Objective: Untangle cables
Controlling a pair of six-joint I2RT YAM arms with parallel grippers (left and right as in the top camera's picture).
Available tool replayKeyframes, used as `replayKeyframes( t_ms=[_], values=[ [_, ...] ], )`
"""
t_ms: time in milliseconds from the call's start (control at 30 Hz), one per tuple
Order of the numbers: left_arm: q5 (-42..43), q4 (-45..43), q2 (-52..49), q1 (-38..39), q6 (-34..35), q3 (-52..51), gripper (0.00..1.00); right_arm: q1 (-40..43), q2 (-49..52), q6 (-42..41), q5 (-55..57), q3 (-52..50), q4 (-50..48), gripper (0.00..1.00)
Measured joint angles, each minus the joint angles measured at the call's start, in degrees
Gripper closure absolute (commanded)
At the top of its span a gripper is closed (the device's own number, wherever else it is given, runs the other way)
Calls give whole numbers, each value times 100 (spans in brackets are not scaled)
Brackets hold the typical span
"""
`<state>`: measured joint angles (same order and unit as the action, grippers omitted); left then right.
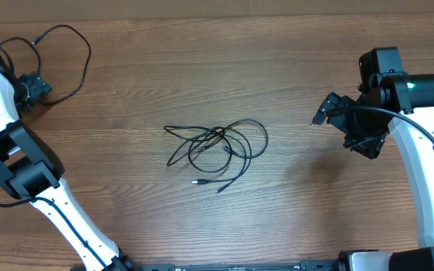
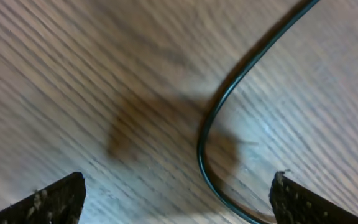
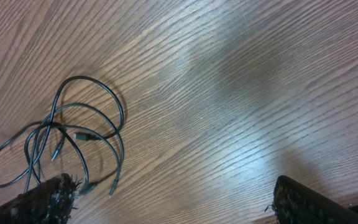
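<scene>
Cables (image 1: 218,135) lie tangled on the wood-grain table (image 1: 202,68); left tool (image 2: 179,190) and right tool (image 3: 173,196) gape wide.

This is looking like a robotics lab or test station. Two white-and-black robot arms are reaching over a plain wood-grain bench (image 1: 292,53) in the overhead view. The left arm (image 1: 59,203) is rising from the lower left of the frame, and the right arm (image 1: 428,173) is running along the right edge. A small green light (image 1: 411,84) is glowing on the right arm at the upper right. Thin black cables (image 1: 217,147) are lying loose at the middle of the frame.
</scene>
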<state>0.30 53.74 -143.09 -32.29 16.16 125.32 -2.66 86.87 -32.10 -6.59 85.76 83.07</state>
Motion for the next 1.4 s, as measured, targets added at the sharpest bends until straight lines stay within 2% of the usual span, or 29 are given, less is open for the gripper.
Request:
replayKeyframes(
  t_ms=[33, 133, 233, 467, 733, 767, 800, 867, 933, 1033, 1100, 1200, 1267, 1400],
  values=[
    [50, -52, 0, 13, 46, -98, 18, 0, -2, 4, 0, 0, -2, 0],
    [127, -273, 2, 96, 127, -278, 44, 0, 0, 20, 0, 0, 0, 0],
    [107, -424, 4, 195, 168, -343, 63, 0, 0, 26, 0, 0, 11, 0],
    [428, -772, 31, 420, 730, -498, 96, 0, -2, 42, 2, 0, 4, 0],
    [1392, -1556, 31, 787, 1504, -664, 96, 0, 0, 42, 2, 0, 26, 0],
    [1464, -1657, 31, 826, 1563, -667, 92, 0, 0, 39, 0, 0, 33, 0],
    [1543, -1755, 31, 861, 1609, -669, 75, 0, 0, 39, 2, 0, 35, 0],
    [1676, -1906, 31, 946, 1709, -669, 73, 0, 0, 39, 0, 0, 39, 0],
    [1751, -1910, 31, 979, 1770, -669, 65, 0, -2, 42, 2, 0, 50, 0],
    [1875, -1910, 31, 942, 1843, -667, 61, 0, 0, 42, 0, 0, 81, 0],
    [1985, -1904, 31, 874, 1838, -667, 52, 0, -2, 44, 2, 0, 111, 0],
    [2138, -1818, 37, 706, 1864, -667, 51, 0, 0, 44, 0, 0, 111, 0],
    [2186, -1711, 87, 588, 1862, -667, 47, 0, 0, 42, 0, 0, 111, 0],
    [2264, -1261, 496, 367, 1746, -667, 45, 0, 0, 44, 0, 0, 107, 0]
  ],
)
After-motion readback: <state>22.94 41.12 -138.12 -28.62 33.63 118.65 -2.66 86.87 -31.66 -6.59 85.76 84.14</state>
